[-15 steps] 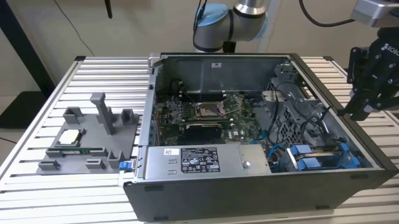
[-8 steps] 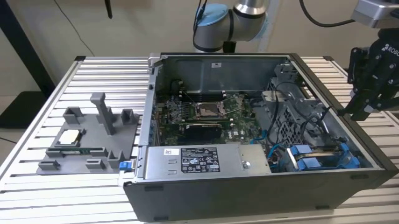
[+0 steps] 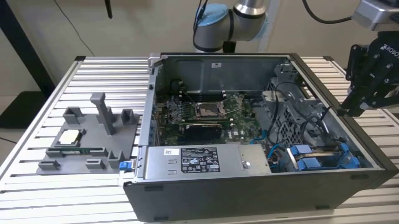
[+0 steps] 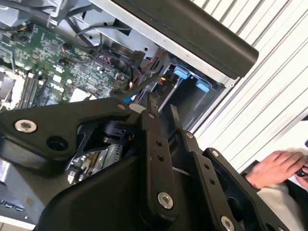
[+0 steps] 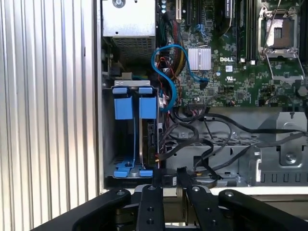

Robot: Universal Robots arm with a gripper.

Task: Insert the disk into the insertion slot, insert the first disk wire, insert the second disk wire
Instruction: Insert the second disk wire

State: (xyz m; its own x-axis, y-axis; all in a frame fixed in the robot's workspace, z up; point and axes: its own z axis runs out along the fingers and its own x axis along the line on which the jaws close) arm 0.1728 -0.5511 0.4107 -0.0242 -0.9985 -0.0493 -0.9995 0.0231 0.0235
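My gripper [image 3: 345, 111] hangs above the open computer case's wall on the exterior view's right. Its black fingers stand a narrow gap apart with nothing between them, as both wrist views show [image 4: 161, 107] [image 5: 168, 174]. Just inside that wall lies the insertion slot [image 5: 126, 139] [image 3: 318, 156], a dark metal bay with bright blue tabs [image 4: 185, 74]. In the first wrist view a dark flat slab [image 5: 150, 139] stands edge-on in the bay's half nearer the motherboard. Black wires [image 5: 192, 139] run up to it. I cannot tell whether that slab is the disk.
A silver labelled power-supply box [image 3: 199, 161] sits at the case's front. A green motherboard [image 3: 206, 112] and a looping blue cable [image 5: 161, 72] lie behind it. A grey fixture tray [image 3: 87, 140] stands on the slatted table at the exterior view's left. A person's hand [image 4: 272, 168] is beside the table.
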